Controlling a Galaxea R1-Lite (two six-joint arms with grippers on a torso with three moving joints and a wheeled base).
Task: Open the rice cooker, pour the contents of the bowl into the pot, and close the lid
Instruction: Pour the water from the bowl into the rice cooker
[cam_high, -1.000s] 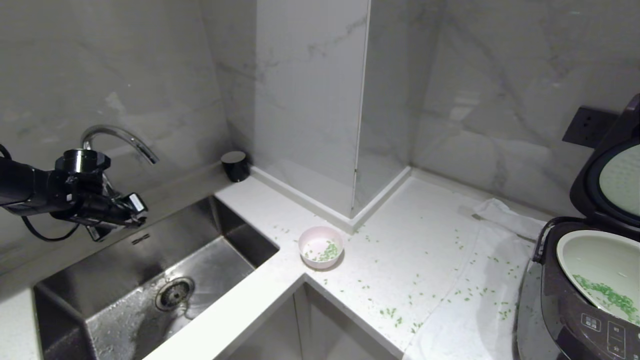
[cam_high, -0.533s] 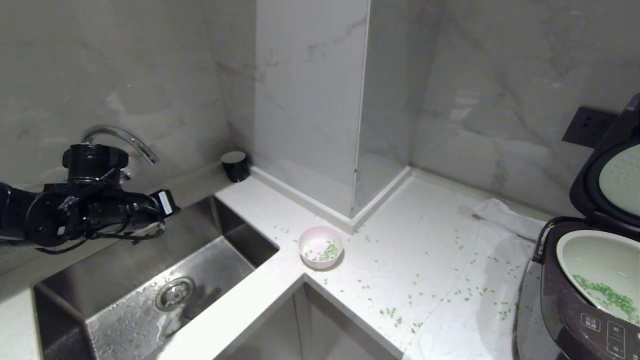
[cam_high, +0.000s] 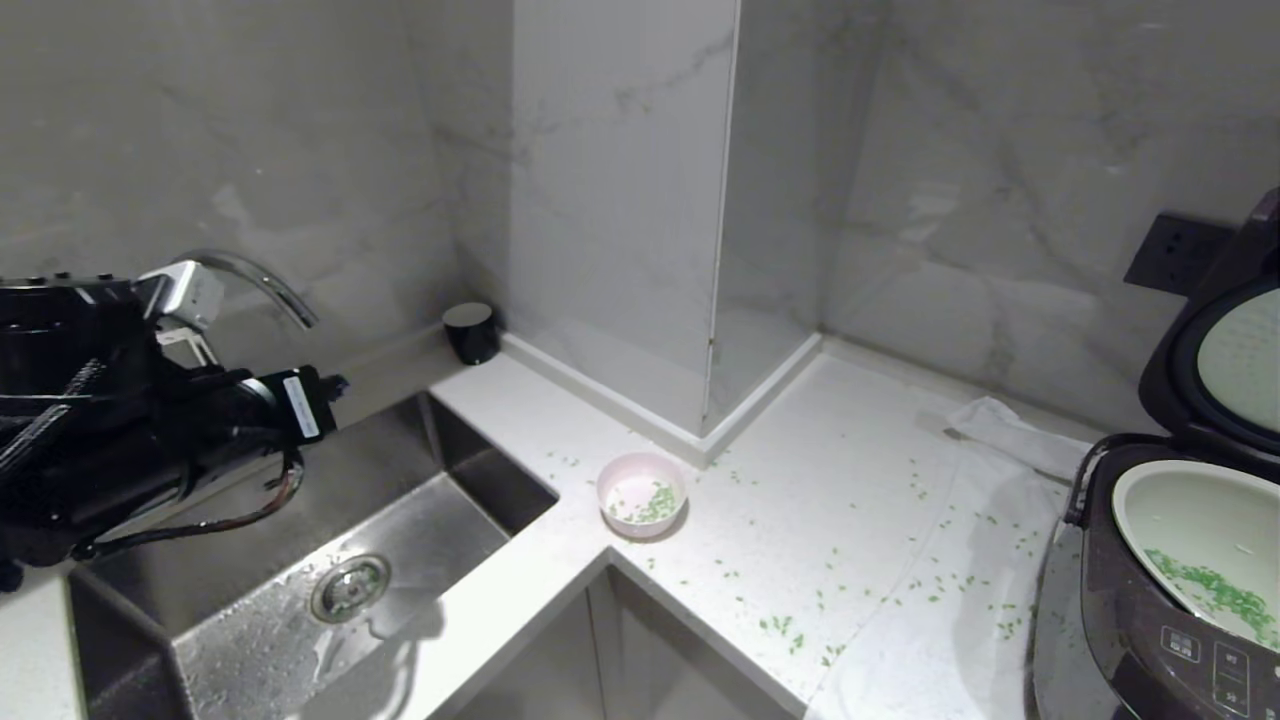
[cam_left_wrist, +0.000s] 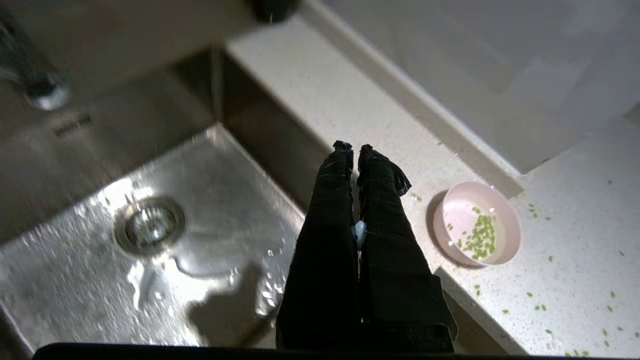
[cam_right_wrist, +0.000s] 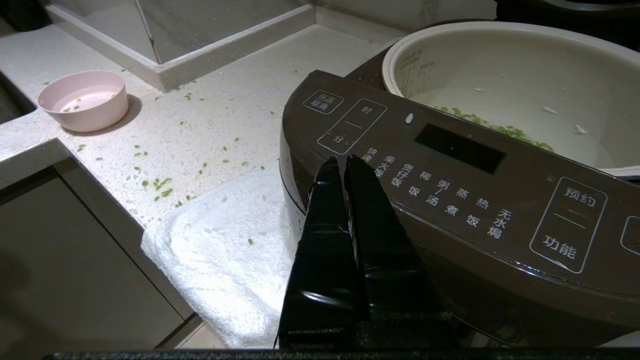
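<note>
From the head view, the rice cooker (cam_high: 1170, 600) stands at the far right of the white tabletop (cam_high: 800, 480), its lid (cam_high: 1215, 340) swung up and back. The pot (cam_high: 1195, 545) sits inside it, pale and round, with green contents (cam_high: 1215, 595) along its bottom. The pink bowl (cam_high: 642, 493) rests upright near the sink's corner, well apart from the cooker, a few green bits in it. More bits lie scattered over the tabletop and a white towel (cam_high: 960, 610). The left gripper (cam_high: 335, 385) reaches out level above the steel sink (cam_high: 300, 580), below the faucet (cam_high: 245, 275).

In the left wrist view, the left gripper's fingers (cam_left_wrist: 332, 200) are pressed together, most likely holding something tiny, over the sink's edge; a small pale speck shows between them, perhaps the thing held. The bowl lies just beside them on the tabletop.

In the right wrist view, the right gripper (cam_right_wrist: 340, 162) hangs before the cooker's button panel (cam_right_wrist: 450, 185), fingers closed and empty, with the towel beneath.
</note>
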